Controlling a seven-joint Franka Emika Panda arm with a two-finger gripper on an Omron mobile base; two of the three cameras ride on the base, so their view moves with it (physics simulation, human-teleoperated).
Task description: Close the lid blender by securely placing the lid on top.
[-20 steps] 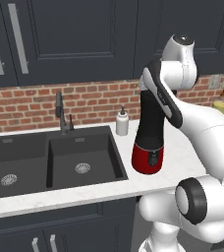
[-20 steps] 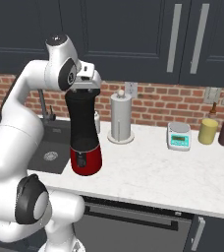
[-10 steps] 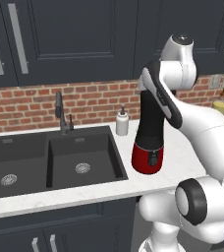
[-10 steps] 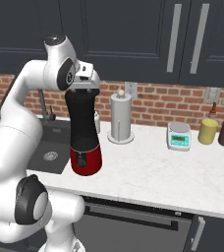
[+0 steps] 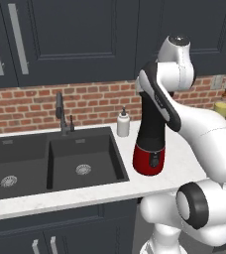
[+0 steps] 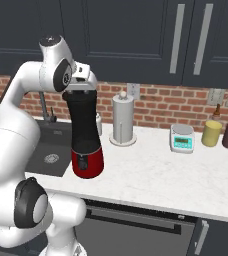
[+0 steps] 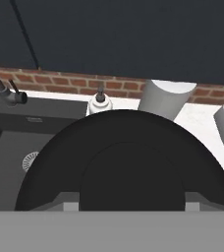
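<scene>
The white arm's gripper (image 6: 82,86), fingers wide apart, pinches the flat round black lid (image 7: 126,162) directly over the tall red-based blender with black jar (image 6: 85,134).

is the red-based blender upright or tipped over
Upright: the red-based blender stands on its base on the white marble counter, its black jar rising straight to the gripper above.
</scene>
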